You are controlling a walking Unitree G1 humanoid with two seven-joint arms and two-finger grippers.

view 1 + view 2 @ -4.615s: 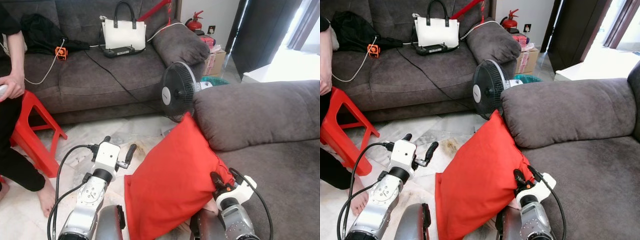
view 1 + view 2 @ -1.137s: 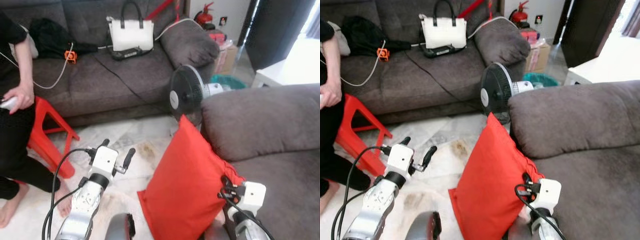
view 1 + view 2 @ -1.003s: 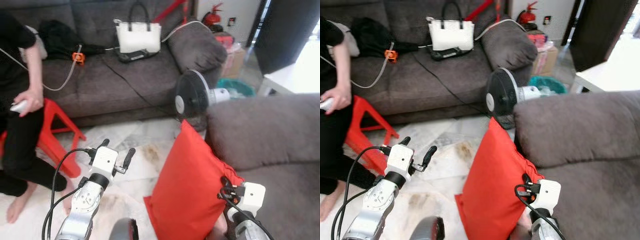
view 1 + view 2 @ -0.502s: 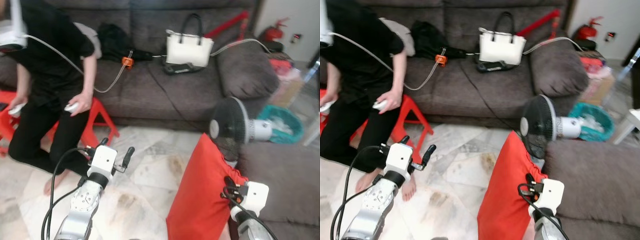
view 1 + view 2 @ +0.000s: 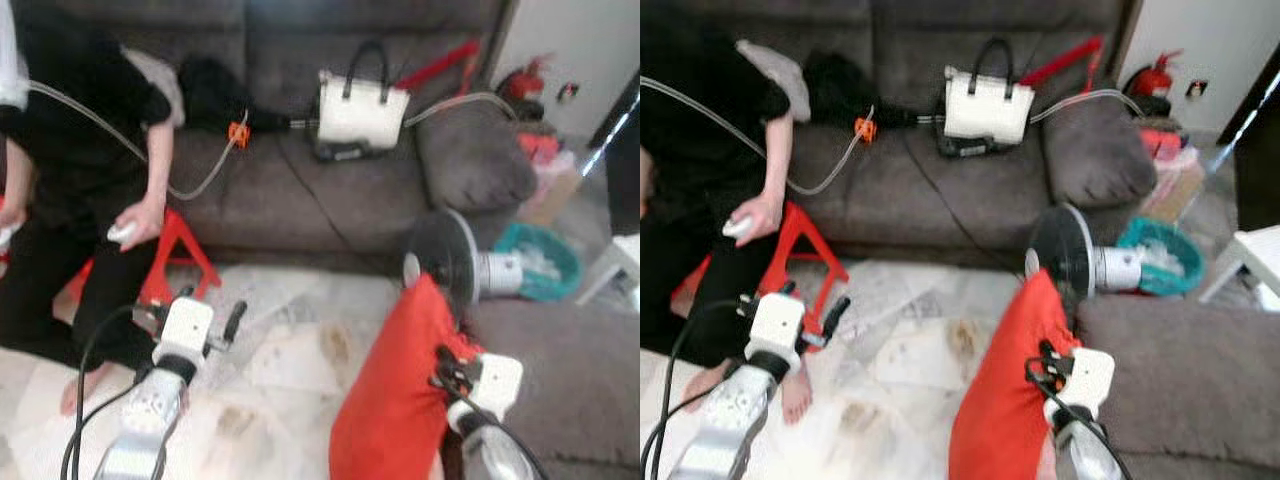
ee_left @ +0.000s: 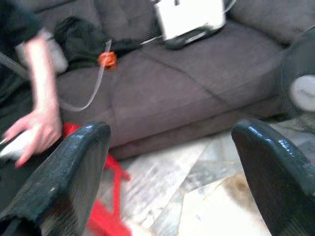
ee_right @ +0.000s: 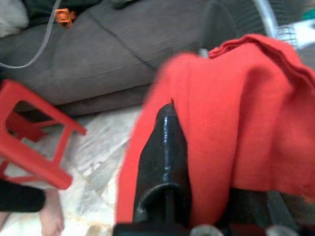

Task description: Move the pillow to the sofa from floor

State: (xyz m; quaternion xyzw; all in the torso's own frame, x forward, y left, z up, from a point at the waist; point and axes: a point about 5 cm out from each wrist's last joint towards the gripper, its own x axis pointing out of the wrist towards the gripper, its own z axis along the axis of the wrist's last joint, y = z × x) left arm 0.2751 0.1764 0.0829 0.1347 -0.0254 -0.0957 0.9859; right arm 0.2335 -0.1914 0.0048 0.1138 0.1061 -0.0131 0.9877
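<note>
There is one red pillow point(image 5: 395, 400). There are two sofas: a long sofa point(image 5: 300, 190) and a near sofa point(image 5: 560, 370). There is one fan point(image 5: 445, 262), one white bag point(image 5: 362, 108), one red stool point(image 5: 165, 250), one green basket point(image 5: 540, 262), and one person point(image 5: 75, 180). The robot has two grippers: the left gripper point(image 5: 205, 315) and the right gripper point(image 5: 442, 372).

The pillow point(image 5: 395, 400) hung upright above the floor point(image 5: 300, 360), next to the near sofa point(image 5: 560, 370) on the right, with the right claw point(image 7: 197, 162) clamped on its edge. A fan point(image 5: 445, 262) stood just behind the pillow. The far sofa point(image 5: 300, 180) ran across the back, with a handbag point(image 5: 362, 105) on its seat. A person point(image 5: 70, 170) sat at left by a stool point(image 5: 165, 255). The left claw point(image 5: 208, 310) hovered above the floor, its fingers apart.
</note>
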